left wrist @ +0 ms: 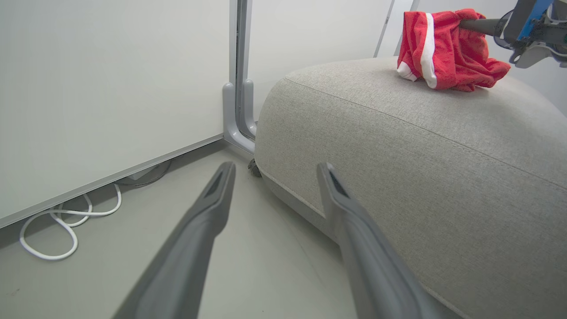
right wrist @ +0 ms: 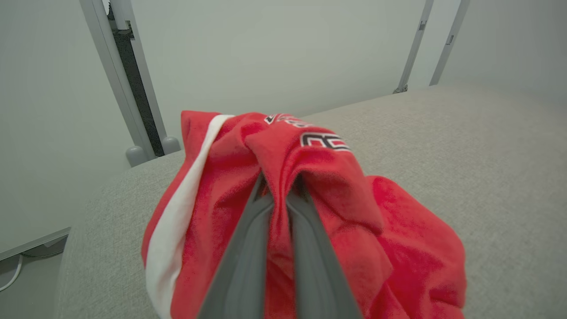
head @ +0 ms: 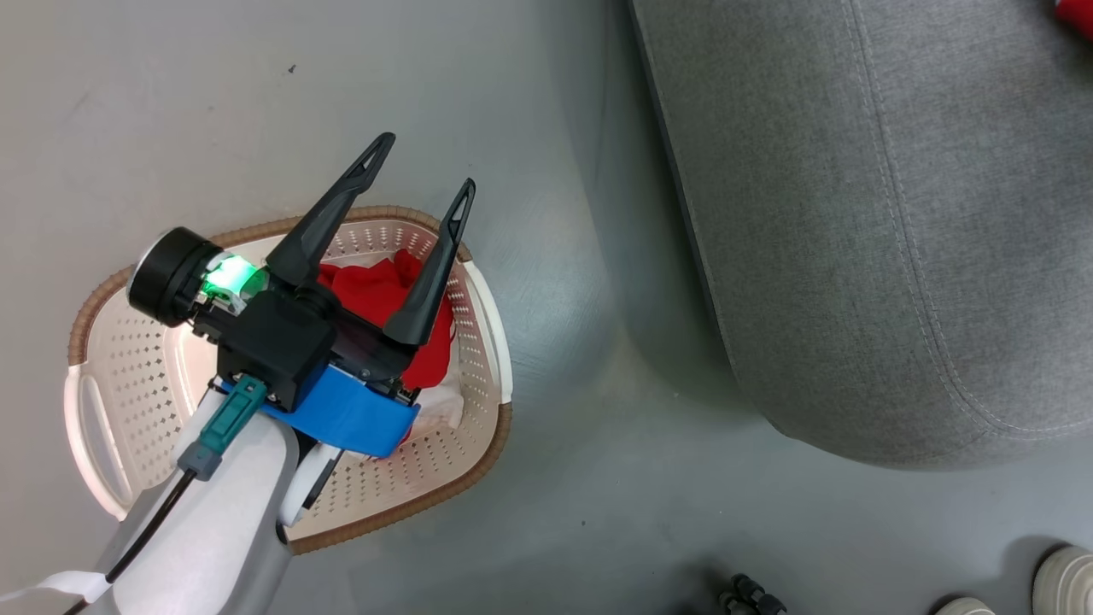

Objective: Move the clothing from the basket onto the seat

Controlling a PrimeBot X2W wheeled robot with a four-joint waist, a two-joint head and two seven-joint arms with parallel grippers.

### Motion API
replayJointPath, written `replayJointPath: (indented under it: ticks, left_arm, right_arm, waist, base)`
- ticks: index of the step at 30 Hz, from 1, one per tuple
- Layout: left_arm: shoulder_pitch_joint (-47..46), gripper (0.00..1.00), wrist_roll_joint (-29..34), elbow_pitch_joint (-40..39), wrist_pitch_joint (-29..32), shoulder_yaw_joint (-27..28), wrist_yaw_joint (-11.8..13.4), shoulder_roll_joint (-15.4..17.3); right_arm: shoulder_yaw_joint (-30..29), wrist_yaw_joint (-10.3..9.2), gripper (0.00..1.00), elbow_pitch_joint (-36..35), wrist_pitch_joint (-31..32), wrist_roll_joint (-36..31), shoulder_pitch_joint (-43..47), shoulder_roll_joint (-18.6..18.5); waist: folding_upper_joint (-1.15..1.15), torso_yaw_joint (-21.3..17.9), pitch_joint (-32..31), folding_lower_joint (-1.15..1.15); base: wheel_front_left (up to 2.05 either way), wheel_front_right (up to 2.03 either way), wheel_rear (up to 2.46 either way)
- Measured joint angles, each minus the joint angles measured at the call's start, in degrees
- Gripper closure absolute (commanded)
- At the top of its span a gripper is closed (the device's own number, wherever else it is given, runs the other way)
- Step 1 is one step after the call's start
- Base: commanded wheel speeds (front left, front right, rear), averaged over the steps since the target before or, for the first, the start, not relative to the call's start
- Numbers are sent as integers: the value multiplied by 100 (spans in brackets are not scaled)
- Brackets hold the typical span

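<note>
My left gripper hangs open over the basket, its two dark fingers spread with nothing between them. A plain red piece of clothing lies bunched in the basket under those fingers. In the left wrist view the left gripper points at the seat. My right gripper is shut on a red garment with a white stripe and lettering. The garment droops onto the top of the seat. The same garment and the right gripper appear at the far end of the seat.
The basket stands on a grey floor, left of the seat. A red scrap peeks in at the top right corner. A person's shoes stand at the lower right. Wall panels, a grey post and a white cable lie beyond.
</note>
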Motion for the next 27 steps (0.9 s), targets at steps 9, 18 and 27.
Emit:
replayJointPath:
  ticks: [9,18,27]
  left_arm:
    - [-16,0,-63,175,-27,-78,0,-18]
    - [-9,0,-204,541,-234,-158,0,-205]
    - [475,0,-519,1143,-375,27,64,-575]
  right_arm:
    - [-104,1,80,249,-8,-455,-47,143]
    - [148,0,0,495,-11,-491,214,155]
    - [751,0,0,224,-10,-505,1059,253]
  waist:
    - [0,-21,-160,-1]
    - [0,19,-636,-2]
    - [0,148,-1579,-3]
  base:
    - [0,0,0]
    - [0,0,0]
    - [0,0,0]
